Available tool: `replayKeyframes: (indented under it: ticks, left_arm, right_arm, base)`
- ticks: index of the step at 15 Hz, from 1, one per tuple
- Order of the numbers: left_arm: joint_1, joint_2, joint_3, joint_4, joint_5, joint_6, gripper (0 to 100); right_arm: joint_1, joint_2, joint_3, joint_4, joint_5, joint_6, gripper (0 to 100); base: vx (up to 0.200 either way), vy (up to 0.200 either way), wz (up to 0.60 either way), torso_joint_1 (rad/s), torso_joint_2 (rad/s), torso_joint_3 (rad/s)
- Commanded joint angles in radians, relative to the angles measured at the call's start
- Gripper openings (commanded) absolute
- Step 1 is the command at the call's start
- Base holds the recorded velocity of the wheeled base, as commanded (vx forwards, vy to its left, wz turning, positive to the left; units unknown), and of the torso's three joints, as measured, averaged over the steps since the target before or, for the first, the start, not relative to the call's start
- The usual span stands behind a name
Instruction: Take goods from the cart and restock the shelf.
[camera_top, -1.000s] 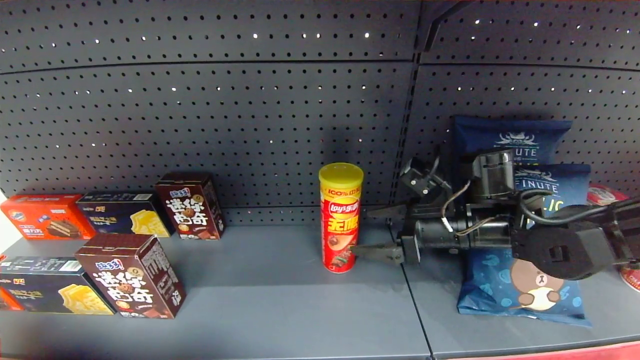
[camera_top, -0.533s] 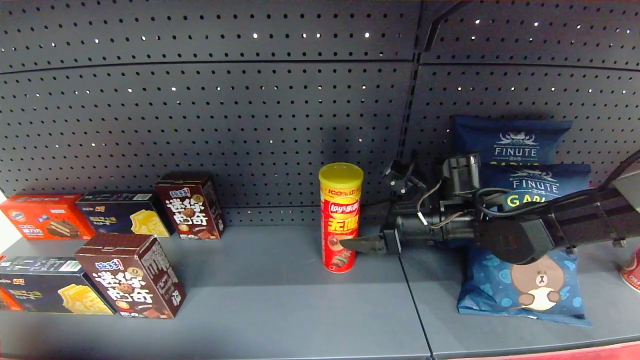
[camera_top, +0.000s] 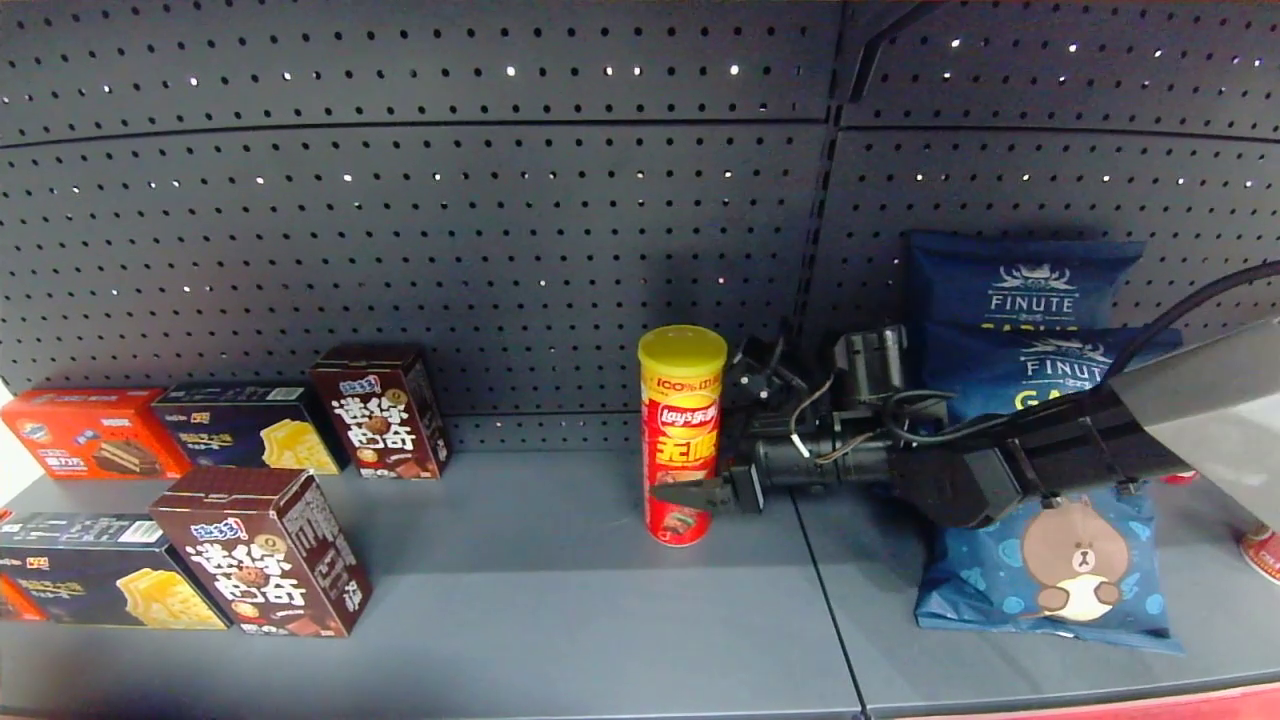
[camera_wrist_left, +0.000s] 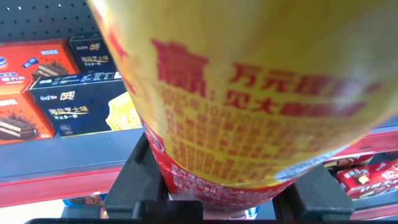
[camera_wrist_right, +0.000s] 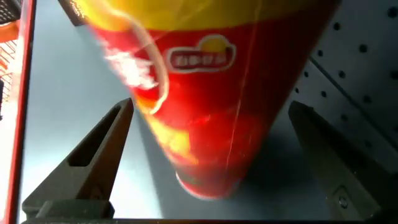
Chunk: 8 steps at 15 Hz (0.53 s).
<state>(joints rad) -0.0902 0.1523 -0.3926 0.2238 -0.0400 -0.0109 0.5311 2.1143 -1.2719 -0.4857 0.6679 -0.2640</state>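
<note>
Looking at grey pegboard shelf (camera_top: 560, 600). Seeing blue snack bags (camera_top: 1040, 590) lying and leaning at the right, brown cookie boxes (camera_top: 265, 565) sitting at the left alongside navy and orange ones. Finding red chip can (camera_top: 682, 440) with yellow lid standing upright mid-shelf, near the back panel. Straddling its lower half from the right with right gripper (camera_wrist_right: 210, 112), jaws spread, one finger each side, not squeezing. Clamping a second chip can (camera_wrist_left: 249, 93) in left gripper (camera_wrist_left: 224, 190), fingers pressing on both sides, with more boxed goods sitting on shelves beyond it.
</note>
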Motion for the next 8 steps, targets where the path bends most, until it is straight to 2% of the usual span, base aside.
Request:
replayKeyframes:
  ticks: [1, 5, 6, 8]
  left_arm:
    - [0.001, -0.002, 0.001, 0.0, 0.0, 0.0, 0]
    - [0.001, -0.008, 0.006, 0.02, 0.0, 0.002, 0]
    - [0.001, -0.016, 0.006, 0.02, 0.0, 0.002, 0]
    - [0.001, -0.023, 0.008, 0.028, 0.0, 0.002, 0]
  right_arm:
    - [0.004, 0.033, -0.012, -0.004, 0.001, 0.0, 100]
    - [0.015, 0.062, -0.021, -0.037, 0.013, 0.023, 100]
    - [0.017, 0.07, -0.021, -0.066, 0.021, 0.034, 0]
    - [0.027, 0.066, -0.018, -0.074, -0.007, 0.065, 0]
  base:
    - [0.0, 0.0, 0.0, 0.0, 0.0, 0.0]
    - [0.0, 0.0, 0.0, 0.0, 0.0, 0.0]
    - [0.0, 0.0, 0.0, 0.0, 0.0, 0.0]
    - [0.0, 0.0, 0.0, 0.0, 0.0, 0.0]
